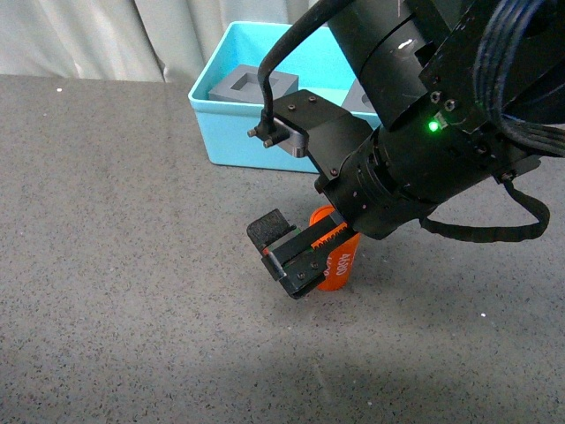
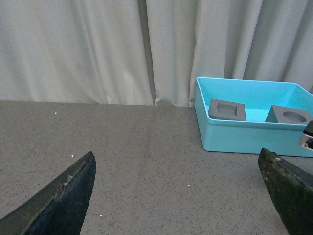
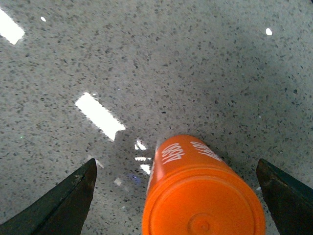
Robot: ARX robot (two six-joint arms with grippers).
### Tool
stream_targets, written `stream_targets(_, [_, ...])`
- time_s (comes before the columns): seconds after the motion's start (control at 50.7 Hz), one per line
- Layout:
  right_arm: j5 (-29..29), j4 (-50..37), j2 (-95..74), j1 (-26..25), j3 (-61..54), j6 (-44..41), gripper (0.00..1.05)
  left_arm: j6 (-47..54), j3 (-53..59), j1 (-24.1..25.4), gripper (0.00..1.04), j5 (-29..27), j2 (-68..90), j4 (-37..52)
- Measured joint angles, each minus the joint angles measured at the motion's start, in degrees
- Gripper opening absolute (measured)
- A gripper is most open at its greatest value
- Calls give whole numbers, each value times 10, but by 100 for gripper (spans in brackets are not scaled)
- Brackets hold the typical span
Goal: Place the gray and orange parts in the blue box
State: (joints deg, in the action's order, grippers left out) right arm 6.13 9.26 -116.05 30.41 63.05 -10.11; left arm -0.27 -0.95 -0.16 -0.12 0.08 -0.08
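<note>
Right tool [image 1: 284, 258], spread wide, flanks the matte orange cylinder [image 3: 203, 196] (white digits on its side).

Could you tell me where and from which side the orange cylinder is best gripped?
Take the orange cylinder by its curved side wall, below the flat top, coming down from above. It stands upright on the table, so opposite sides are free, and the open right pincer has a finger on either side.

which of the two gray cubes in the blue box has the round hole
The cube at the blue box's right end, partly behind the arm in the front view; the other cube has a square recess.
</note>
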Motion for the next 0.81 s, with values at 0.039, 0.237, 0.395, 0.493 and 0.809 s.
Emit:
stream_targets(0.039, [-4,5,-3,0,1,2,92,0,0,0,98,0,0,0])
stream_targets(0.237, [-21,16,-11,0,2,5,64,0,0,0,98,0,0,0])
stream_targets(0.395, [-19,12,-10,-1,2,10,45,0,0,0,98,0,0,0])
stream_targets(0.493, [-17,1,0,-5,-6,13,44,0,0,0,98,0,0,0])
stream_targets(0.809, [19,-49,136,-62,23,24,44,0,0,0,98,0,0,0])
